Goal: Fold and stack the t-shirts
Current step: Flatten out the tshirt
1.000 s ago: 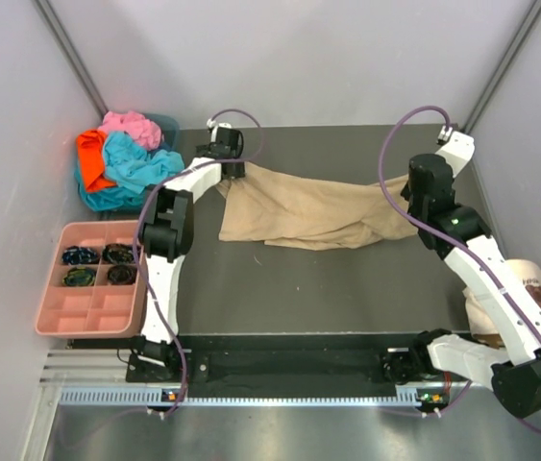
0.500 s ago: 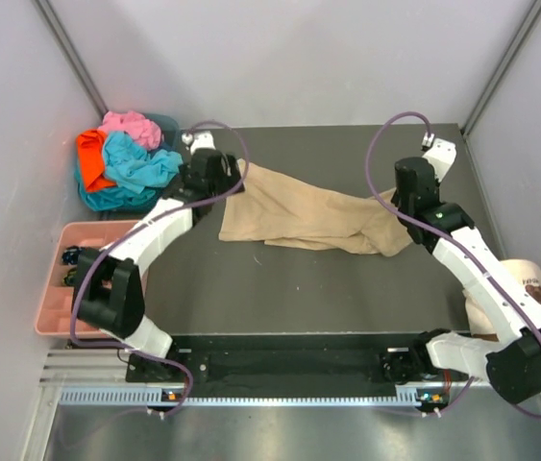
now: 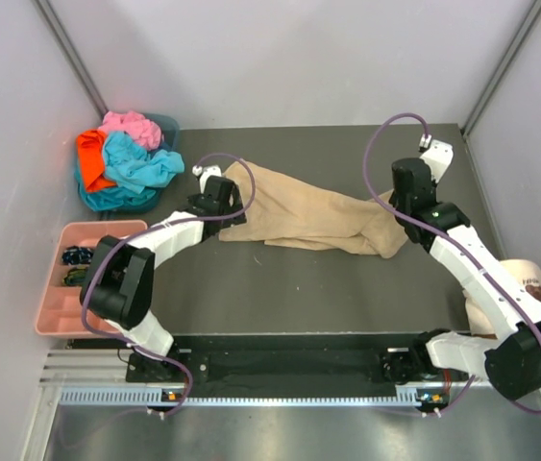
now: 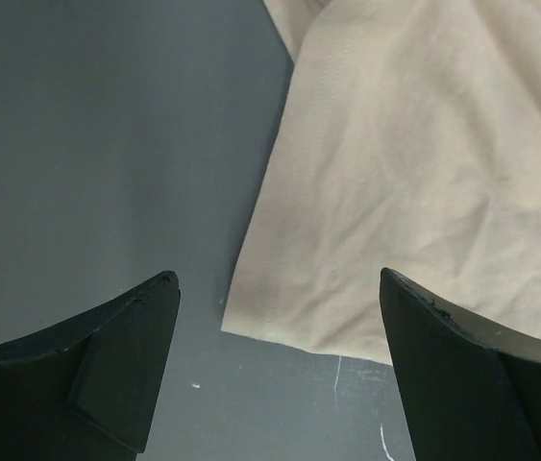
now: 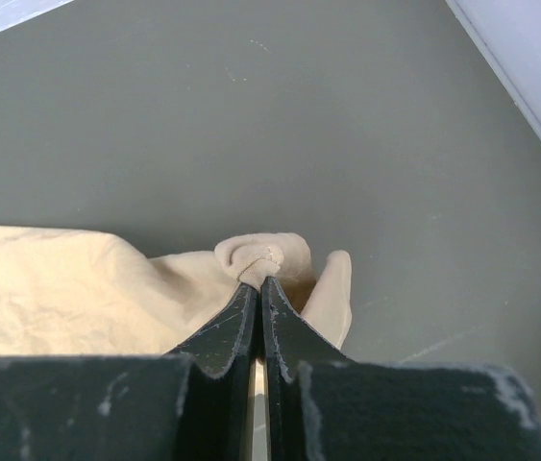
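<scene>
Right end effector [image 5: 258, 281] is clamped on a bunched nub of the tan t-shirt [image 3: 308, 216], which I see lying creased at frame centre. Left end effector [image 4: 278, 279] gapes wide, empty, over its hem.

left gripper [image 4: 277, 277] | drawn back nearer, off the far corner | tan t-shirt [image 3: 299, 211] | right end seemingly slumped, bunched

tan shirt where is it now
In the top view the tan shirt lies mid-table between the open left gripper at its left edge and the right gripper, shut on its right end.
</scene>
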